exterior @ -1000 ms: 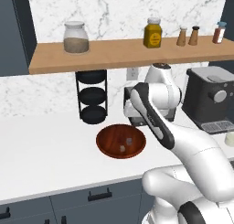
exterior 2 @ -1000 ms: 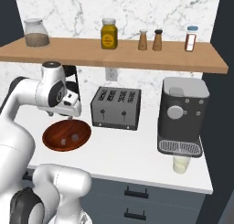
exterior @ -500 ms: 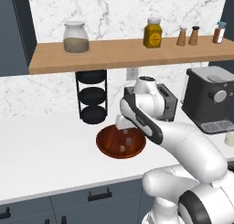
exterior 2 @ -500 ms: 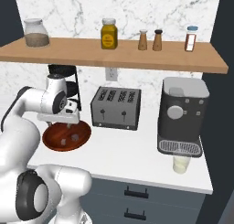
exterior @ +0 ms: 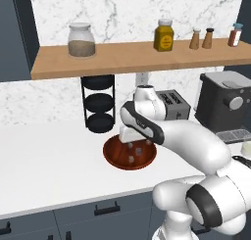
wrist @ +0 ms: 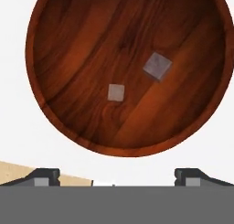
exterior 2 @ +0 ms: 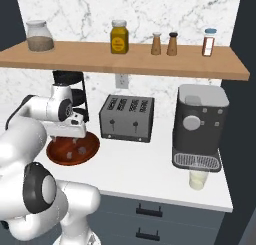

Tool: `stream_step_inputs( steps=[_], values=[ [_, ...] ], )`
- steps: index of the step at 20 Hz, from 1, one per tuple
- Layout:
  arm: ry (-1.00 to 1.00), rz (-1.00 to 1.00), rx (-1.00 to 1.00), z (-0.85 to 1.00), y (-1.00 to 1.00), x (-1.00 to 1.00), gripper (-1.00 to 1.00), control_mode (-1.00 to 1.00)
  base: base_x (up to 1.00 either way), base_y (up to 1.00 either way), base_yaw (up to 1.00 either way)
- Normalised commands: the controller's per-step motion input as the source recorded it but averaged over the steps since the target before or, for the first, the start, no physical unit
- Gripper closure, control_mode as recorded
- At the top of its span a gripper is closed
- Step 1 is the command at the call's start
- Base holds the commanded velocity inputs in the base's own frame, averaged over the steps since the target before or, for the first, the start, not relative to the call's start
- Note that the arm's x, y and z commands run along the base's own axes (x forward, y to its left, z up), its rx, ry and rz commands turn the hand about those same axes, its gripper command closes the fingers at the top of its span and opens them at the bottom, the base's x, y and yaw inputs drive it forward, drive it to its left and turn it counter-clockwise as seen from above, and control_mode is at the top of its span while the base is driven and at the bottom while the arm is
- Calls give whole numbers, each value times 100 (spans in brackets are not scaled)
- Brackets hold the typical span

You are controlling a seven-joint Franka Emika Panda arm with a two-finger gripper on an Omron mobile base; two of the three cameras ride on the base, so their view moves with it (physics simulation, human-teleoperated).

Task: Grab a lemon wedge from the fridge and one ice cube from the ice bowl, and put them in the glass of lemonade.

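A white marble wall with grey veins fills the back of both base views. Below it runs a smooth white counter (exterior: 44, 165) over dark blue drawers. A long flat wooden shelf (exterior 2: 125, 59) crosses the upper part of the right base view, carrying a round glass jar (exterior 2: 40, 36), an amber jar (exterior 2: 119, 37) and three slim shakers.

At the right of the right base view stands a boxy dark grey coffee machine (exterior 2: 199, 126) with a round dial. To its left, at centre frame, sits a rectangular grey toaster (exterior 2: 127, 118) with four slots. A black three-tier round rack (exterior: 99, 103) stands at centre left of the left base view.

The bowl (exterior: 130, 154), wide, shallow and round, of glossy reddish-brown wood with dark grain, lies at the centre of the left base view, just in front of the rack. In the hand view it takes up the upper frame, its rim (wrist: 41, 106) thick and smooth.

The glass (exterior 2: 198, 179), a small clear tumbler of pale yellow liquid, stands in front of the coffee machine at the lower right of the right base view.

The gripper (exterior: 131, 143) hangs above the bowl, its two dark tips spread wide apart at the bottom corners of the hand view, holding nothing.

Two ice cubes rest apart on the bowl's floor: a larger pale grey translucent cube (wrist: 157, 66) right of centre and a smaller cube (wrist: 116, 92) near the middle.
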Motion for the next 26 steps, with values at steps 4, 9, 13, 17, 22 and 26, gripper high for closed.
stream_step_inputs(
  steps=[4,9,13,17,22,26],
  values=[
    [5,0,0,-47,0,0,-100,-100,0,0,0],
    [9,0,0,-55,2,1,-100,-100,0,0,0],
    [5,1,0,-29,24,18,-100,-100,0,0,0],
    [11,0,0,-8,26,34,-100,-100,0,0,0],
    [5,0,0,-10,2,16,-100,-100,0,0,0],
    [0,0,0,-12,0,3,-100,-100,0,0,0]
  ],
)
